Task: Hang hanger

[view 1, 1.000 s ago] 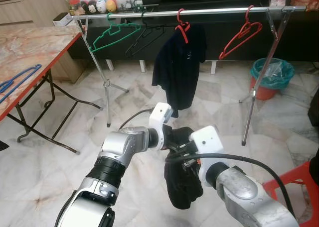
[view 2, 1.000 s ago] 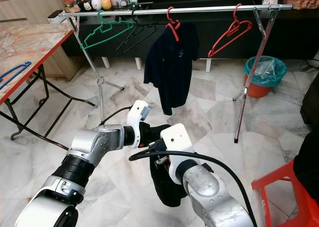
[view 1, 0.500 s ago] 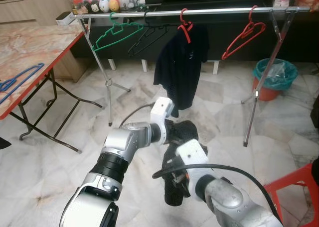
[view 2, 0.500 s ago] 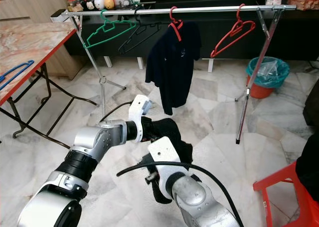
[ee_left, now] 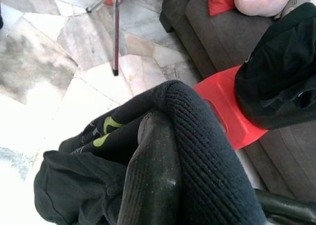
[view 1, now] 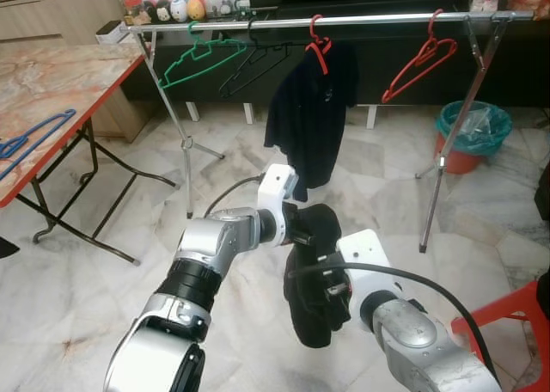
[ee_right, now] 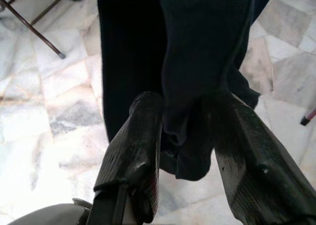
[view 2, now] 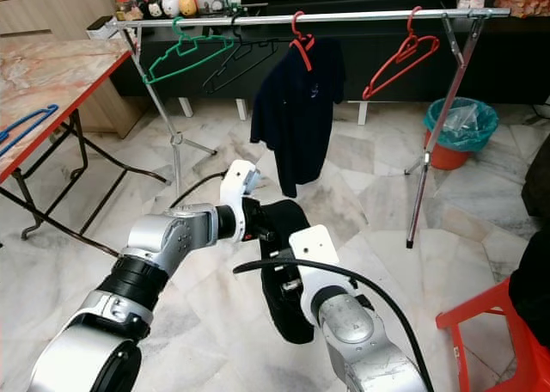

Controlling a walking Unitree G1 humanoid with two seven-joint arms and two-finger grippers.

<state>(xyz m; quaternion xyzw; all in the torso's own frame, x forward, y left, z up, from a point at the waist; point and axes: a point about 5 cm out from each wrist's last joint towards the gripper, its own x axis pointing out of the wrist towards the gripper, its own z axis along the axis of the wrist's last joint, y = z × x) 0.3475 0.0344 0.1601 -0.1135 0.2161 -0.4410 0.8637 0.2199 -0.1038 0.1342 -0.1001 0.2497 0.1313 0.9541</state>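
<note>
Far left, a marble-top table with a blue hanger lying on it. Behind runs the clothes rail: a green hanger, a black hanger, a dark shirt on a red hanger, then an empty red hanger towards the right end.

My left gripper is buried in the top of the black garment, fabric draped over one finger in the wrist view, so I can't tell whether the fingers are apart or together. The right gripper sits just below and right of it, fingers set a little apart with a fold of the garment pinched between them; looks like a real grip.

The garment hangs between both arms, low and well short of the rail. I can't make out a hanger inside it; the folds may hide one, not sure.

To do this step well, I'd keep the right grip firm, lift both arms together so the cloth doesn't drag, and aim for the open stretch of rail between the dark shirt and the empty red hanger. Approach slowly and avoid knocking the shirt.

Right edge: teal bin, red stool.
</note>
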